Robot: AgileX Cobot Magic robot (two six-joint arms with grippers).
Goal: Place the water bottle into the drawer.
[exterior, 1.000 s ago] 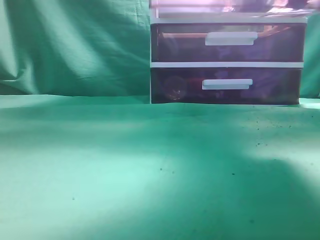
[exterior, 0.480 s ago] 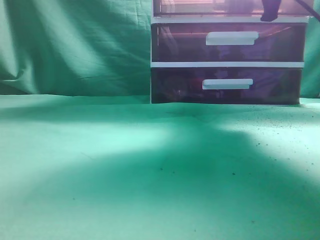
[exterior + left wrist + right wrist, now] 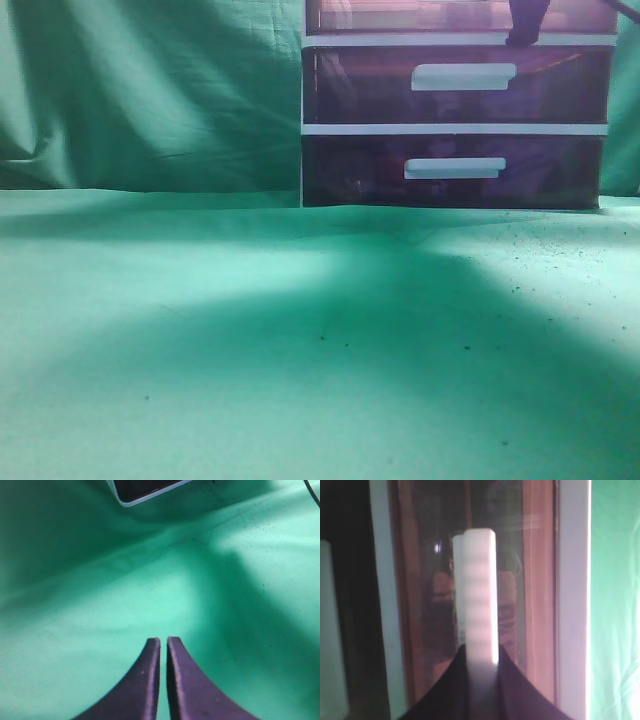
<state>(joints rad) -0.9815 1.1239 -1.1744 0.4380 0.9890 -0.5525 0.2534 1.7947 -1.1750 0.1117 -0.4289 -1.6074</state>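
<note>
The drawer [image 3: 400, 15], with its translucent pinkish-brown front, is the top one of the white-framed unit, at the upper edge of the exterior view. My right gripper [image 3: 522, 25] is at its front. In the right wrist view the right gripper [image 3: 480, 652] is shut on the drawer's white bar handle [image 3: 479, 580], with the pinkish front [image 3: 535, 580] behind it. My left gripper [image 3: 163, 640] is shut and empty above the green cloth. The water bottle does not show clearly in any view.
Two darker purple-brown drawers [image 3: 455, 85] [image 3: 455, 170] with white handles sit below the top one. The unit's corner [image 3: 145, 492] shows at the top of the left wrist view. A green cloth [image 3: 250, 350] covers the table, and a green backdrop [image 3: 150, 90] hangs behind.
The top drawer front, blurred and bright a second ago, now sits sharp and level with the unit's frame. My right gripper's dark finger came into view there and shifted slightly left.
</note>
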